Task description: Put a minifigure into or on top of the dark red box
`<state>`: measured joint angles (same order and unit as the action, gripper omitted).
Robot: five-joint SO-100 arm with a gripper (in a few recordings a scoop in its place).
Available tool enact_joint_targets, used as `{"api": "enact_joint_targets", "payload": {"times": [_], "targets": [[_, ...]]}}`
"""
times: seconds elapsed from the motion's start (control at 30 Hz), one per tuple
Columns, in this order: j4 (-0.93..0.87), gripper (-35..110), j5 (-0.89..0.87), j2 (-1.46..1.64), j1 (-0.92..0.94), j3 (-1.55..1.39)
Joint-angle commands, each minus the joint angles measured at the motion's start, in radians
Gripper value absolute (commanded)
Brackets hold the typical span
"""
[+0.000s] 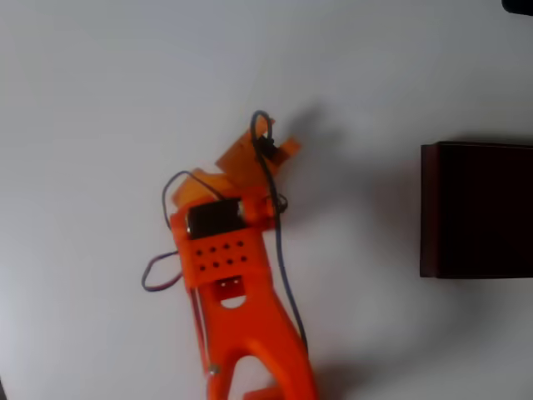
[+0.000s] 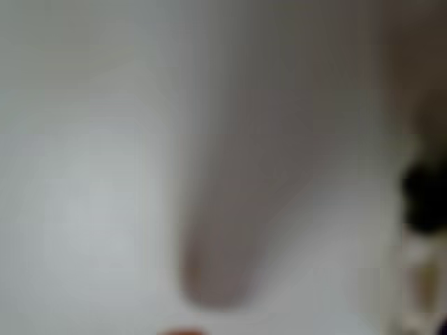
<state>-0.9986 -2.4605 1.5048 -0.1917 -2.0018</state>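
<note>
**Arm mid-counter, box waiting at the right edge**

The white counter point(image 1: 100, 100) carries the dark red box point(image 1: 476, 210), open side up to receive. The gripper point(image 1: 260, 146) is left of the box; I cannot tell its opening, nor locate the minifigure.

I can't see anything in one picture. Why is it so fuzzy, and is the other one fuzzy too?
Wrist view: badly out of focus, just pale smears and a greyish shadow shape. Overhead view: clearer, slightly soft; the orange arm and dark red box cast faint shadows on the white table.
</note>
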Motion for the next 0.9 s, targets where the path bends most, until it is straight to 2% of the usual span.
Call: {"api": "enact_joint_targets", "payload": {"times": [0.0,0.2,0.87], "targets": [[-0.009,18,0.028,-0.006,0.017,0.003],[-0.009,13,0.06,0.002,0.04,-0.015],[0.069,10,0.107,0.092,0.052,-0.147]]}}
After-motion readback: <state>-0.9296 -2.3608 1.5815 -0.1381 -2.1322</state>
